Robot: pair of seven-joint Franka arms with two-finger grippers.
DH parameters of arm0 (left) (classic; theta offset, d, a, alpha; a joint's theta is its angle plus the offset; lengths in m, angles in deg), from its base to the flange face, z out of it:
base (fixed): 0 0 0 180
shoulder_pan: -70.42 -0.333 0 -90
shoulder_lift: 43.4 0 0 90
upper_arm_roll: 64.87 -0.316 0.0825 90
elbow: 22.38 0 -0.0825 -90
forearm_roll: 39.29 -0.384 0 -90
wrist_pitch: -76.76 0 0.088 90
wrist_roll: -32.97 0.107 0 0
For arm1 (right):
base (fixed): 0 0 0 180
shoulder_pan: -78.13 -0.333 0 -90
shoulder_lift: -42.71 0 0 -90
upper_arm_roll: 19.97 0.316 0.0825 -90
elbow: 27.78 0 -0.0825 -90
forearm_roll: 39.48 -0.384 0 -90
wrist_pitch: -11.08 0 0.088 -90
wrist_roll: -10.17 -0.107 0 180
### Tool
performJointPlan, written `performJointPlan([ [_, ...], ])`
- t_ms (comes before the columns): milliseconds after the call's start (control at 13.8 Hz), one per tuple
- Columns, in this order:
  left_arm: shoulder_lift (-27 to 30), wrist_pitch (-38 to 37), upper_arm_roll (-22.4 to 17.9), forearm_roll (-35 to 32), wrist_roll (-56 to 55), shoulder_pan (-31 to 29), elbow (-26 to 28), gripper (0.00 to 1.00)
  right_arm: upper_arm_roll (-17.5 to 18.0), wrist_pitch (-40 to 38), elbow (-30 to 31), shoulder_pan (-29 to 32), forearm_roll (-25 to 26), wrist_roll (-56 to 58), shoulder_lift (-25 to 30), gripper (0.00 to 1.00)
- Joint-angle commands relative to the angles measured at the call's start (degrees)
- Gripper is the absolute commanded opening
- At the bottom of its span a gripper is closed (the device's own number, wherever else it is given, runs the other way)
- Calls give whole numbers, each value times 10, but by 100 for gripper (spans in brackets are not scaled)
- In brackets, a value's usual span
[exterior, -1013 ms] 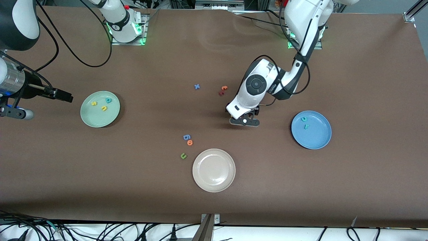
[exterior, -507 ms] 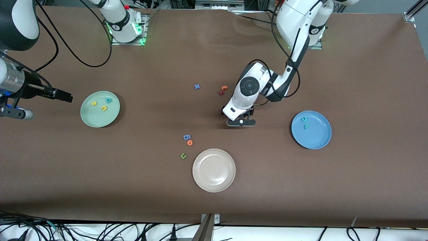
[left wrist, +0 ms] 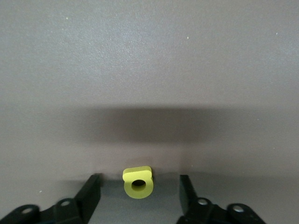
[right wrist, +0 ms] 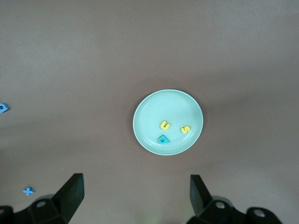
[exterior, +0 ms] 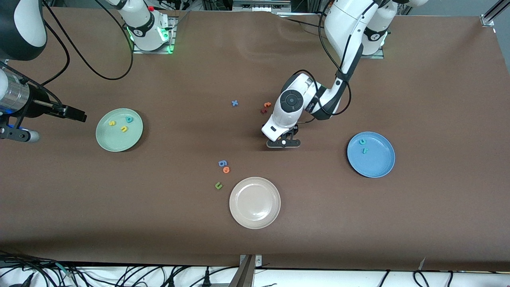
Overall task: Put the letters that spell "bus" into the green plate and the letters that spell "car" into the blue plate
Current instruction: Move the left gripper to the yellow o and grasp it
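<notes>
Low at centre frame, the left gripper (left wrist: 138,198) straddles the small yellow foam "a" (left wrist: 138,182), fingers apart and not yet touching, positioned to grasp. The right gripper (right wrist: 135,196) waits, spread wide, above the round mint-green plate (right wrist: 145,107).

Left gripper (left wrist: 139,198) narrower around yellow "a" (left wrist: 138,182)

Both arms wear glossy white shells with dark grey joint bands and looping black cables; bases glow green. The left gripper (exterior: 283,143) is black, with a round dark wrist cap.
</notes>
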Motion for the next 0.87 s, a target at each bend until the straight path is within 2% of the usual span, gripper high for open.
performJointPlan([
  [0,-7,0,-6,12,-2,8,-14,61,-1,-13,-17,3,-4,2,-7,100],
  [579,-8,0,-7,9,-2,7,-14,37,-1,-13,-17,3,-4,3,-7,100],
  [796,-8,0,-7,9,-2,7,-14,34,-1,-13,-17,4,-4,3,-7,100],
])
